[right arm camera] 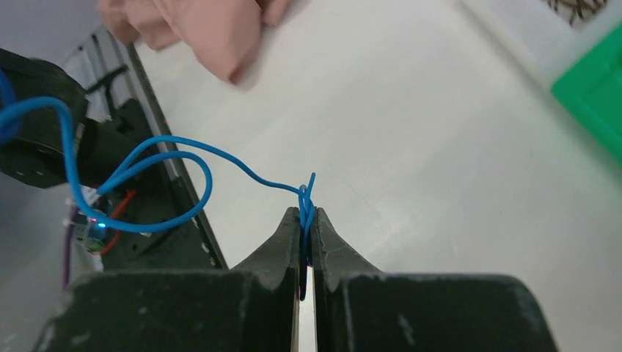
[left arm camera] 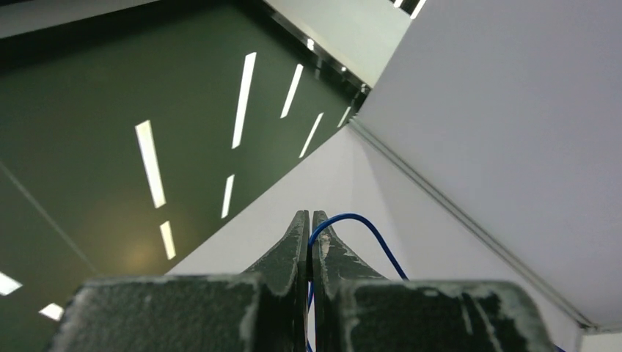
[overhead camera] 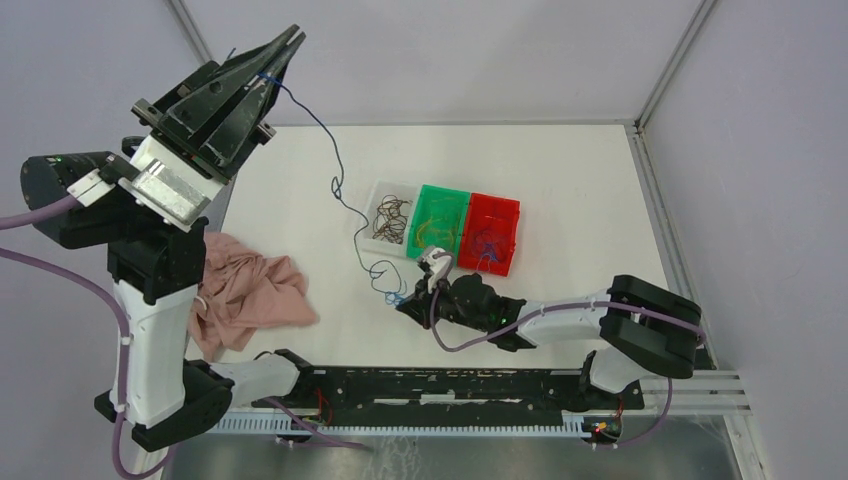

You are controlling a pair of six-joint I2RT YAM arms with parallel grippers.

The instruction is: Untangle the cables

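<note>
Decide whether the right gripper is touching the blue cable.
Touching. The right wrist view shows the blue cable pinched between the closed tips of the right gripper.

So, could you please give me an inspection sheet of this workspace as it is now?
Surface: white table.
Job's things: blue wire runs between both grippers; brown wires in clear tray, yellowish wires in green tray, blue strands in red tray.
Clutter: crumpled pink cloth at the table's left side.
Grippers: left gripper raised, jaws shut on the wire; right gripper low, jaws shut on it.
Cables: purple hoses along the arms.
Surroundings: white walls, metal frame.
</note>
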